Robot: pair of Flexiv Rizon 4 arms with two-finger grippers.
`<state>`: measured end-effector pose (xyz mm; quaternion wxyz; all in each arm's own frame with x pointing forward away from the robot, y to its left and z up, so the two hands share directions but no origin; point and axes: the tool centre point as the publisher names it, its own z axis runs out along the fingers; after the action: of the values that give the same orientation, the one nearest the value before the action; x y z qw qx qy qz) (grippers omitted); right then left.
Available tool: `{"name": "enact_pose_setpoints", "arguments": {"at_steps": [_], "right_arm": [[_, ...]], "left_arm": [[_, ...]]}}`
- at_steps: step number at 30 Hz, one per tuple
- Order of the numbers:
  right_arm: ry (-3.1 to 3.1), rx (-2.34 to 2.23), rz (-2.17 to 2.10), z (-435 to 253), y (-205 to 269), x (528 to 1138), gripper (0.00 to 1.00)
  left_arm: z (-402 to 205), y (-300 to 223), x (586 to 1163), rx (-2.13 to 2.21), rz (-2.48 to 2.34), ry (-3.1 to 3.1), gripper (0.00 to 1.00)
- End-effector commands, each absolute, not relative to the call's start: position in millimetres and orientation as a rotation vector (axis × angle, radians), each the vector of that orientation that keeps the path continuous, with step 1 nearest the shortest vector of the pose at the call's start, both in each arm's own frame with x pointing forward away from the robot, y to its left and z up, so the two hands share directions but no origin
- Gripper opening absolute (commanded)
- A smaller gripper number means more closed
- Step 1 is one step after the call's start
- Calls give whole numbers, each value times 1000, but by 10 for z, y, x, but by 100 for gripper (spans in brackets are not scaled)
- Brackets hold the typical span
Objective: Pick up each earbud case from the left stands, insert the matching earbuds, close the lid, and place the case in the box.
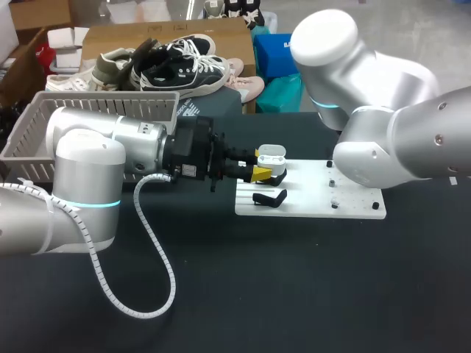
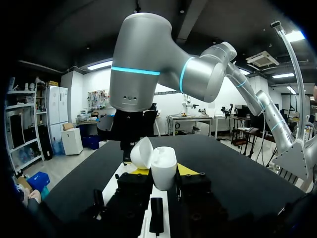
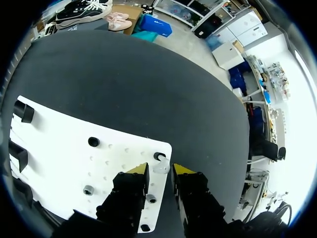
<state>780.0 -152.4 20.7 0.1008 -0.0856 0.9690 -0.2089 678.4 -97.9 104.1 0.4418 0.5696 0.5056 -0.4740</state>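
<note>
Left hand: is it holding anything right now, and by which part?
Yes: the left hand grips the white earbud case by its lower body, a finger on each side, lid open.

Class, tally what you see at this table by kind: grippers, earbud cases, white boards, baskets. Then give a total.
Grippers: 2 (left gripper, right gripper)
Earbud case: 1
White board: 1
Basket: 1
Total: 5
</note>
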Motion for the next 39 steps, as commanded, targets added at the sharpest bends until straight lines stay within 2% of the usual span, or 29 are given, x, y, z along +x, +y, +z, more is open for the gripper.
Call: {"name": "enact_pose_setpoints", "arguments": {"at_steps": [1,5,11,27,39], "right_arm": [[2865,-249,-628,190,-1520,7824,24],[2868,-250,-638,180,-1532,7838,20],[2870,-249,-644,175,-1549,7843,0],[2869,-233,-637,325,-1568,7744,0],[2817,-242,-563,854,-1441,7369,0]], "left_arm": [[1039,-977,6784,1414,-1176,1254,0],[1039,-977,6784,1414,-1176,1254,0],[1039,-977,6784,1414,-1176,1254,0],[1039,-977,6784,1414,-1176,1254,0],[1039,-977,6784,1414,-1176,1254,0]]}}
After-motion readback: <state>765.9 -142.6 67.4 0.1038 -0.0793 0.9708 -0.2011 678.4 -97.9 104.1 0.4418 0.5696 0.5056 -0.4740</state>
